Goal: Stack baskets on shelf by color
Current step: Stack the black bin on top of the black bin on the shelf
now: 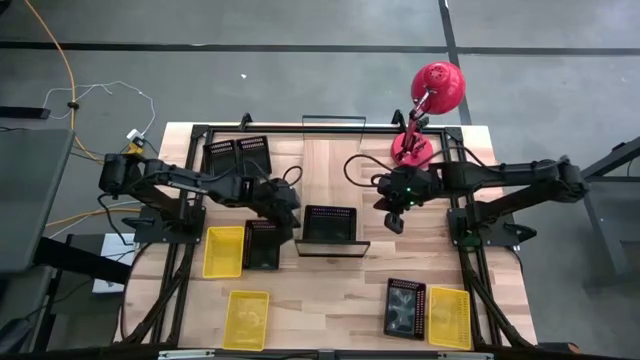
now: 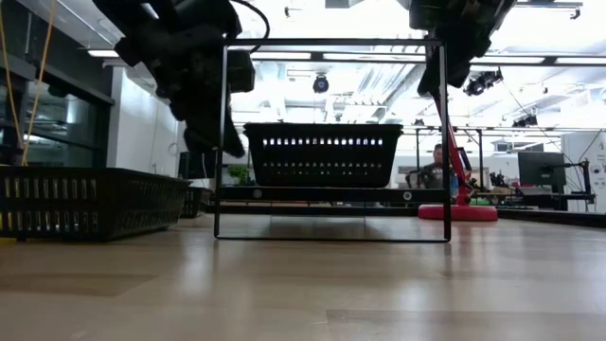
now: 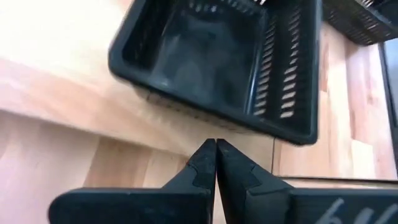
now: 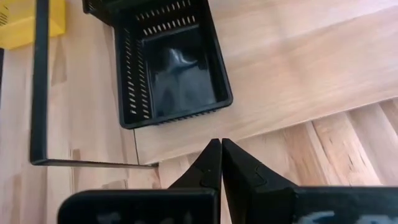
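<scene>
A black basket [image 1: 330, 225] sits by its base on the near end of the shelf [image 1: 333, 170], a light-wood board with black wire rails; it also shows in the low view [image 2: 322, 153] and in both wrist views [image 3: 224, 62] [image 4: 171, 62]. My left gripper [image 1: 291, 210] [image 3: 216, 142] hovers shut just left of that basket. My right gripper [image 1: 395, 222] [image 4: 221, 140] hovers shut to its right. On the table lie a black basket [image 1: 263, 245] beside a yellow basket [image 1: 224, 250], another yellow one [image 1: 247, 318], and a black [image 1: 405, 307] and yellow [image 1: 449, 317] pair.
Two more black baskets [image 1: 238, 155] lie at the table's far left. A red desk lamp [image 1: 425, 110] stands at the far right, behind my right arm. The shelf's wire frame [image 4: 40, 81] rises at its near end. Bare tabletop lies between the near baskets.
</scene>
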Controlling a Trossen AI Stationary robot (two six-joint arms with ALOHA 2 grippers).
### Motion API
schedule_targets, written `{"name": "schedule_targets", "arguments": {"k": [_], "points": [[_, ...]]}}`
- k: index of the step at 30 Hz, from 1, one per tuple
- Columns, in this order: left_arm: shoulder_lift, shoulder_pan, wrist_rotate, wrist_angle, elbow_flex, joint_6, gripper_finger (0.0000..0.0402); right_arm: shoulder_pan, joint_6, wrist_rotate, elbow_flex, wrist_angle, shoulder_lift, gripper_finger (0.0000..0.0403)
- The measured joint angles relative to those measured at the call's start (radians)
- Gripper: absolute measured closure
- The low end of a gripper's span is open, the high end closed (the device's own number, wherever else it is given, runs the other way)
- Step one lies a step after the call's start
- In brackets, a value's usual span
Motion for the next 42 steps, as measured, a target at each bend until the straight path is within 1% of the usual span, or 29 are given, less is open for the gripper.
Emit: {"name": "schedule_targets", "arguments": {"k": [4,10,13,17,19,21,23,25,28,30,33,36,39,42], "points": [[-0.073,0.035,-0.007,-0.095,-0.002,0.026,0.0401,0.000,0.002,0.015,0.000,-0.018,-0.025,0.0403],[-0.245,0.104,-0.033,-0.267,-0.002,0.057,0.0401,0.000,0.017,0.040,0.000,-0.036,-0.063,0.0403],[-0.356,0.128,-0.095,-0.320,-0.002,0.059,0.0402,0.000,0.030,0.065,0.000,-0.042,-0.078,0.0403],[-0.490,0.151,-0.217,-0.322,-0.001,0.066,0.0399,0.000,0.050,0.090,0.000,-0.042,-0.084,0.0403],[-0.536,0.171,-0.282,-0.332,0.003,0.046,0.0392,0.000,0.052,0.096,0.000,-0.041,-0.084,0.0403],[-0.553,0.200,-0.315,-0.372,0.017,0.034,0.0379,0.000,0.056,0.097,0.000,-0.041,-0.084,0.0403],[-0.550,0.238,-0.307,-0.423,0.035,0.059,0.0360,0.000,0.074,0.103,0.000,-0.041,-0.084,0.0403],[-0.527,0.279,-0.268,-0.465,0.052,0.099,0.0333,0.000,0.078,0.111,0.000,-0.042,-0.084,0.0403],[-0.461,0.325,-0.200,-0.497,0.060,0.173,0.0283,0.000,0.078,0.111,0.000,-0.041,-0.084,0.0403],[-0.418,0.346,-0.189,-0.508,0.061,0.232,0.0246,0.000,0.077,0.111,0.000,-0.041,-0.084,0.0403],[-0.348,0.368,-0.215,-0.549,0.062,0.331,0.0193,0.000,0.075,0.111,0.000,-0.042,-0.084,0.0403],[-0.282,0.379,-0.262,-0.562,0.062,0.423,0.0152,0.000,0.073,0.113,0.000,-0.042,-0.084,0.0403],[-0.217,0.391,-0.292,-0.563,0.062,0.516,0.0130,0.000,0.071,0.123,0.000,-0.042,-0.084,0.0403],[-0.147,0.411,-0.307,-0.547,0.062,0.566,0.0124,0.000,0.071,0.136,0.000,-0.042,-0.083,0.0403]]}}
